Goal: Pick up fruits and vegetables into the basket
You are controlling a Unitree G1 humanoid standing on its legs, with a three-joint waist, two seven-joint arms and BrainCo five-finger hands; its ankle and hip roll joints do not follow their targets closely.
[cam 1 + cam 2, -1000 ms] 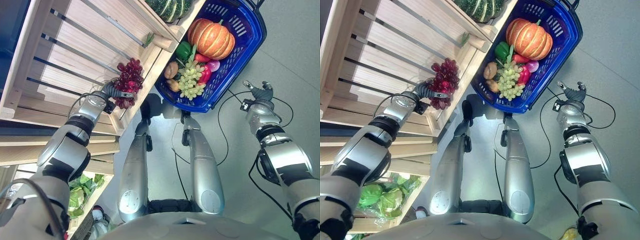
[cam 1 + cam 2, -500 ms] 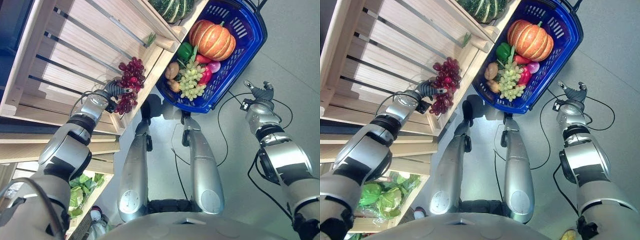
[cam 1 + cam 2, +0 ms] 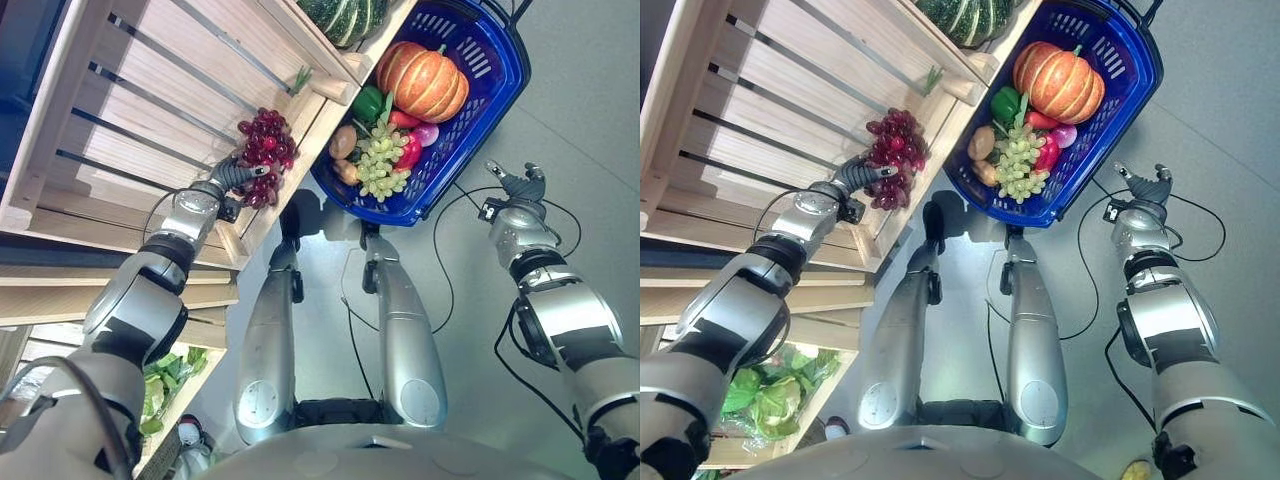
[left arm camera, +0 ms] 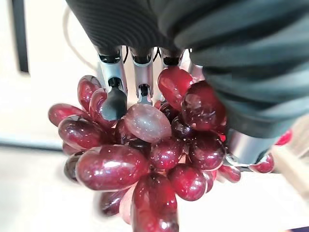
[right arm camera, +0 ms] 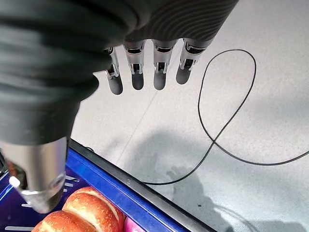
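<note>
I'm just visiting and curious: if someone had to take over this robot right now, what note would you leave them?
Left hand: shut on the red grapes, held at the front edge of the wooden crate, not yet over the basket.
Right hand: open, holding nothing, over the floor beside the blue basket.
Done: pumpkin, green grapes, green pepper and several smaller items already lie in the basket.
Left: carry the red grapes across and drop them in. A dark green squash sits in the next crate.
</note>
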